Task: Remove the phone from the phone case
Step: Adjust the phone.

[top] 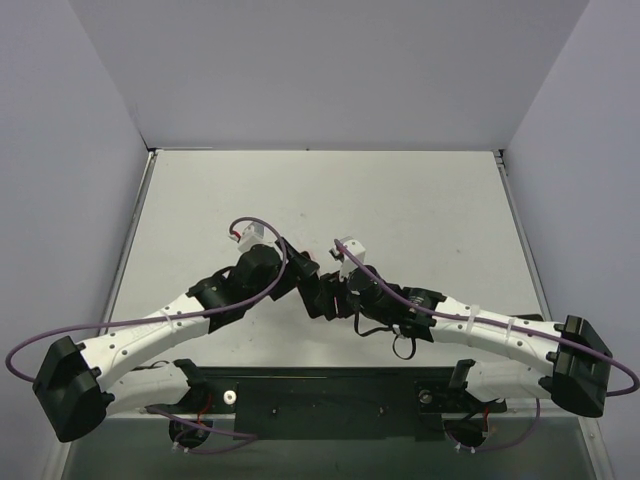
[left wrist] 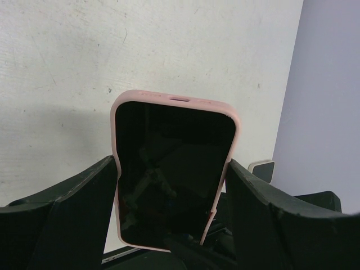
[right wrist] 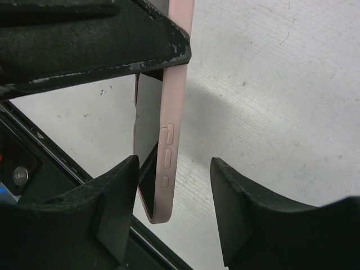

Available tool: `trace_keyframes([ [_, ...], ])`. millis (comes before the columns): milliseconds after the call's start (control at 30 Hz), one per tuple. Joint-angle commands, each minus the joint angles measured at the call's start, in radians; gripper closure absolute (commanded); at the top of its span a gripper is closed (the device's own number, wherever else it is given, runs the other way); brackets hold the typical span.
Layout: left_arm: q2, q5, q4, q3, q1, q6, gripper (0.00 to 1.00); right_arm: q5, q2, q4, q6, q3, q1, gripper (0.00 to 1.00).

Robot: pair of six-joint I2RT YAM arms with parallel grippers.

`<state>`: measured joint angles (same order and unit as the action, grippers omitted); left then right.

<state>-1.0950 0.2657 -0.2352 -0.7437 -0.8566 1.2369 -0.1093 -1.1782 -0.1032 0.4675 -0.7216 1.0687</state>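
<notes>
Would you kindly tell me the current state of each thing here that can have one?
phone: screen dark, fully seated in its case.
pink phone case: on the phone, clamped by its long edges.
left gripper: shut on the pink phone case.
right gripper: open, fingers straddling the case's front and back, not clamped.

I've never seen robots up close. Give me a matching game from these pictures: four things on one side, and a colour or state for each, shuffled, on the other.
Things:
1. phone case
2. phone screen
3. left gripper
4. right gripper

Descriptions:
A. black
B. fingers either side of the case's end, with a gap showing at its back
C. pink
D. clamped on the case's two long edges

Pairs: 1-C; 2-A; 3-D; 4-B
</notes>
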Motion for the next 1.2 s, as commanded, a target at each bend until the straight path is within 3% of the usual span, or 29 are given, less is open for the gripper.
trace_keyframes([
  [0, 0.018, 0.014, 0.079, -0.060, -0.002, 0.041, 1.00, -0.027, -0.018, -0.024, -0.009, -0.002, 0.007, 0.55],
  [133, 0.018, -0.008, 0.088, -0.065, -0.002, 0.045, 1.00, -0.018, -0.043, -0.026, 0.000, -0.015, 0.014, 0.70],
  [200, 0.014, -0.037, 0.094, -0.075, -0.002, 0.007, 0.97, -0.012, -0.041, -0.035, 0.002, -0.013, 0.014, 0.90],
  [233, 0.012, -0.049, 0.100, -0.082, -0.001, -0.017, 0.85, 0.005, -0.035, -0.038, -0.001, -0.013, 0.014, 1.00],
  [267, 0.017, -0.071, 0.111, -0.092, -0.001, -0.081, 0.58, 0.020, -0.029, -0.052, -0.004, -0.010, 0.010, 1.00],
  [333, 0.035, -0.086, 0.129, -0.098, 0.001, -0.143, 0.25, 0.078, 0.003, -0.102, -0.010, 0.014, 0.004, 1.00],
  [367, 0.046, -0.088, 0.134, -0.094, 0.001, -0.157, 0.19, 0.100, 0.030, -0.131, 0.009, 0.046, -0.001, 1.00],
  [567, 0.207, -0.031, 0.093, -0.039, 0.056, -0.205, 0.16, 0.198, 0.144, -0.343, 0.195, 0.197, -0.117, 1.00],
  [700, 0.322, 0.021, -0.022, 0.001, 0.148, -0.206, 0.14, 0.349, 0.203, -0.511, 0.371, 0.309, -0.292, 1.00],
  [800, 0.391, -0.129, 0.026, 0.090, 0.241, -0.194, 0.09, 0.541, 0.224, -0.624, 0.541, 0.344, -0.444, 1.00],
  [833, 0.405, -0.246, 0.061, 0.137, 0.290, -0.185, 0.07, 0.575, 0.227, -0.660, 0.577, 0.343, -0.467, 1.00],
  [900, 0.397, -0.444, 0.288, 0.229, 0.349, -0.134, 0.06, 0.667, 0.226, -0.714, 0.663, 0.326, -0.550, 1.00],
  [967, 0.342, -0.581, 0.573, 0.327, 0.379, 0.022, 0.05, 0.740, 0.218, -0.801, 0.752, 0.314, -0.588, 1.00],
  [1033, 0.257, -0.650, 0.942, 0.383, 0.386, 0.126, 0.05, 0.786, 0.204, -0.902, 0.874, 0.309, -0.607, 1.00],
  [1167, 0.114, -0.700, 1.180, 0.377, 0.367, 0.205, 0.06, 0.810, 0.172, -1.019, 0.986, 0.307, -0.610, 1.00],
])
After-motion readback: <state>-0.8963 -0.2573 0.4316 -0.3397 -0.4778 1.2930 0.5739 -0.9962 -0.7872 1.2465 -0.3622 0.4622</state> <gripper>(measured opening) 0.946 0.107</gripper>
